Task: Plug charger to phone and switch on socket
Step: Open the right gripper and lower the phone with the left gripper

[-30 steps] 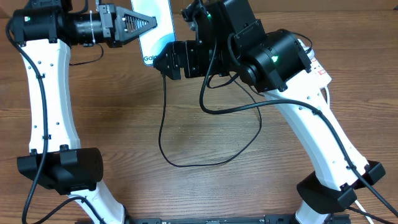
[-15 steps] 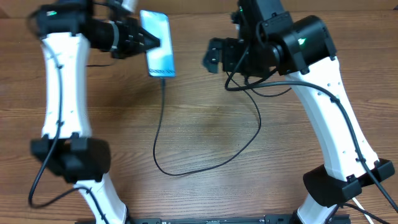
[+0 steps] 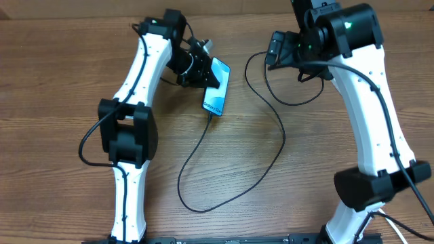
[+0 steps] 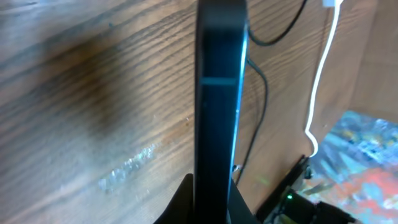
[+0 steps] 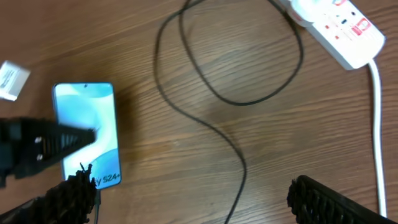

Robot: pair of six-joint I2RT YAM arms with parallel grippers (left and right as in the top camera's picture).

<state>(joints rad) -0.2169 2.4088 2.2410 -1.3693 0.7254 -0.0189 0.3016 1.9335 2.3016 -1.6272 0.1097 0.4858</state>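
Two arms differed: the left gripper (image 3: 203, 71) pinched the phone (image 3: 215, 87), the charger (image 3: 282, 139) cable running into its lower end, while the right gripper (image 5: 189, 186), jaws spread wide, was nearer the socket (image 5: 339, 28), which lay slantwise at the upper right of its wrist view

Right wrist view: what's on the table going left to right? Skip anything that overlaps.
thin black charger cable → white elongated power strip with red switch markings
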